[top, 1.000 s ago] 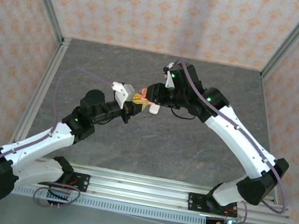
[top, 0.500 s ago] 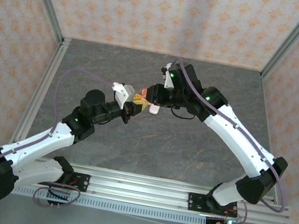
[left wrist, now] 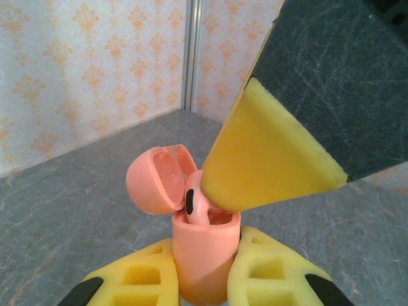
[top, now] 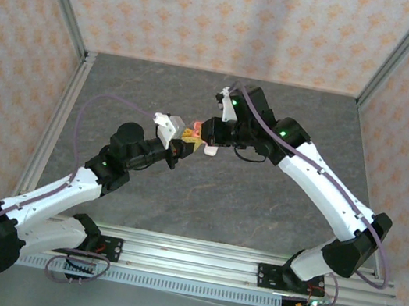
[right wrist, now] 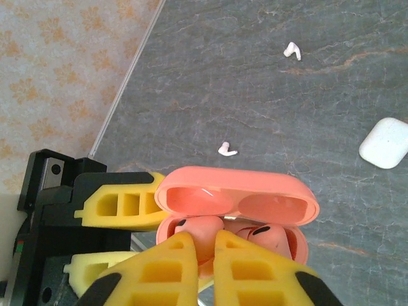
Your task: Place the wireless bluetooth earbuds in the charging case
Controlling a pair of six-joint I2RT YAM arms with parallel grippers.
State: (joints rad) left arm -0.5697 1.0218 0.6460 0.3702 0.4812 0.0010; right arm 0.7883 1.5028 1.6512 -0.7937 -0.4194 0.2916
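Two earbuds (right wrist: 199, 227) are lodged in the open case (left wrist: 201, 252), which is clamped upright by the left gripper (left wrist: 203, 271). Two loose earbuds (right wrist: 227, 150) and a second case (right wrist: 384, 142) are spread apart on the table (right wrist: 255, 95).

**Coral case open, pink buds in its wells**

The coral-pink charging case (left wrist: 203, 255) stands upright, clamped low in the left claw (left wrist: 203, 284), with its hinged lid (right wrist: 236, 197) swung back. One coral-pink earbud (left wrist: 193, 205) stands head-up, proud of its well, its dark mesh showing. The second pink earbud (right wrist: 268, 236) sits in the neighbouring well. On the bench (right wrist: 331, 95) the near white earbud (right wrist: 227, 150) and the far white earbud (right wrist: 292, 50) lie on their sides, well apart. A closed white case (right wrist: 384, 143) lies flat off to one side of them.
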